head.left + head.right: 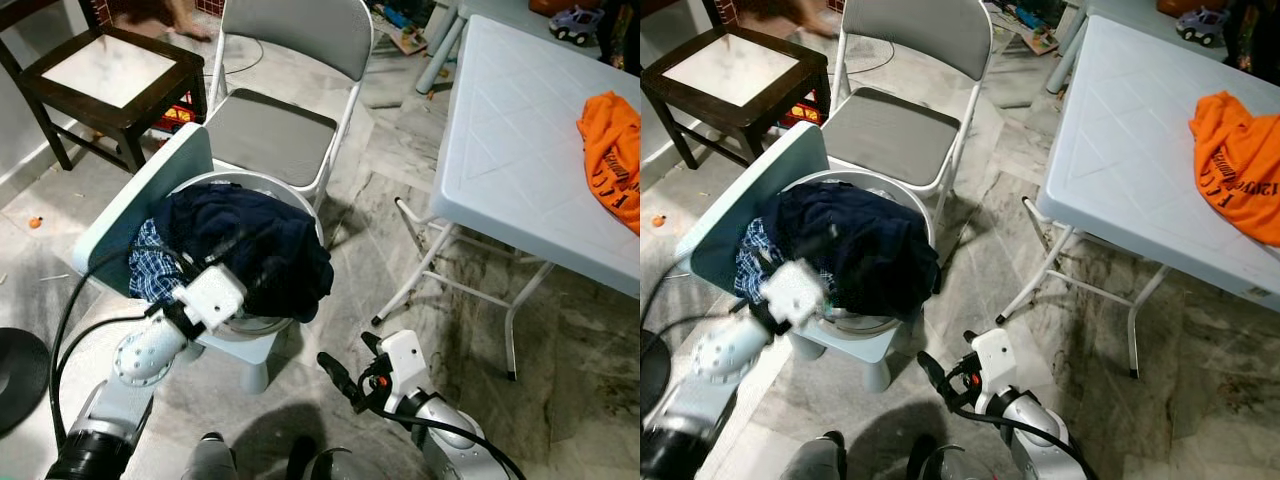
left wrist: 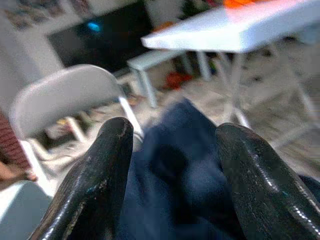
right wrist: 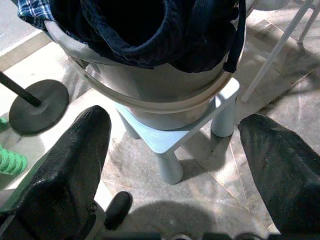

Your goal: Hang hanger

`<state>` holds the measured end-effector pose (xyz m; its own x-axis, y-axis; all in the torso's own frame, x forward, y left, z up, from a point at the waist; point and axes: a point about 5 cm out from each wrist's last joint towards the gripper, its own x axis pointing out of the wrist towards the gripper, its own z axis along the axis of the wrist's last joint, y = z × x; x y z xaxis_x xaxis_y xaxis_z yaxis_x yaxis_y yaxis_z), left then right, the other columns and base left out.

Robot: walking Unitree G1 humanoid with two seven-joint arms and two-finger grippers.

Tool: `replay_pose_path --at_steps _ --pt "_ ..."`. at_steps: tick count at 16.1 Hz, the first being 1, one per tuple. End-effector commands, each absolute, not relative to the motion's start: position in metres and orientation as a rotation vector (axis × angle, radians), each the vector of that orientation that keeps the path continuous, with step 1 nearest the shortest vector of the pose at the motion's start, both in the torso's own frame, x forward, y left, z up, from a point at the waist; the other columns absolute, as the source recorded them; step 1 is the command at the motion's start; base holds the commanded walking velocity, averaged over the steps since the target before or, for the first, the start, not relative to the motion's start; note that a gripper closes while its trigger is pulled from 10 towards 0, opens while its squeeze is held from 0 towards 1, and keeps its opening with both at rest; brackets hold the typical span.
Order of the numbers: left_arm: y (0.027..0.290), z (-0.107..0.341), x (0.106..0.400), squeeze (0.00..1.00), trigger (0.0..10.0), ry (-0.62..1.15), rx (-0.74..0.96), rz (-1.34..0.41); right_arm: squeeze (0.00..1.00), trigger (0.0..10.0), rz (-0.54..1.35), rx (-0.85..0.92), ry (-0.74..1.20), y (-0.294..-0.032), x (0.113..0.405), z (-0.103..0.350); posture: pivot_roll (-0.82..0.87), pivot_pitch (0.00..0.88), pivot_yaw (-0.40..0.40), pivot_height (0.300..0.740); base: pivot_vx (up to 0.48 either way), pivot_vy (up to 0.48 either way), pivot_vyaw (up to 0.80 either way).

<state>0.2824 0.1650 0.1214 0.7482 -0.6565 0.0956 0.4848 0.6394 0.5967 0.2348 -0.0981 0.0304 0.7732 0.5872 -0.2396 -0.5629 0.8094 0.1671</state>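
Your landmark is the round white tub [image 1: 262,325] standing on a small pale plastic stool [image 3: 172,142]. A dark navy garment [image 1: 255,245] and a blue checked cloth [image 1: 152,268] are heaped in the tub. Your left gripper [image 2: 172,187] is over the navy garment, jaws wide and holding nothing. Your right gripper [image 3: 175,170] hangs near the stool's legs, jaws wide, empty. You cannot make out a hanger among these clothes.
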Motion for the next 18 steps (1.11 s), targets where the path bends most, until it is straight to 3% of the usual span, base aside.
replay_pose_path --at_steps 1,4,5,6,18 --pt "0.163 0.114 0.28 1.0 10.0 -0.279 0.582 -0.713 0.0 10.0 0.612 0.084 0.318 -0.104 0.232 0.025 0.33 0.241 -0.217 0.74 0.0 0.0 0.0" --pt "0.163 0.116 0.288 1.0 10.0 -0.234 0.648 -0.818 0.0 10.0 0.617 0.085 0.321 -0.104 0.231 0.024 0.33 0.238 -0.213 0.74 0.0 0.0 0.0" --pt "0.163 0.115 0.292 0.55 10.0 -0.207 0.667 -0.845 0.0 10.0 0.618 0.086 0.321 -0.104 0.23 0.024 0.32 0.235 -0.21 0.74 0.0 0.0 0.0" --pt "0.165 0.115 0.296 0.0 10.0 -0.192 0.698 -0.861 0.0 10.0 0.616 0.087 0.321 -0.104 0.23 0.024 0.32 0.233 -0.205 0.74 0.0 0.0 0.0" --pt "0.181 0.109 0.307 0.0 10.0 -0.051 0.771 -1.046 0.0 10.0 0.604 0.092 0.316 -0.104 0.23 0.024 0.31 0.225 -0.192 0.74 0.0 0.0 0.0"
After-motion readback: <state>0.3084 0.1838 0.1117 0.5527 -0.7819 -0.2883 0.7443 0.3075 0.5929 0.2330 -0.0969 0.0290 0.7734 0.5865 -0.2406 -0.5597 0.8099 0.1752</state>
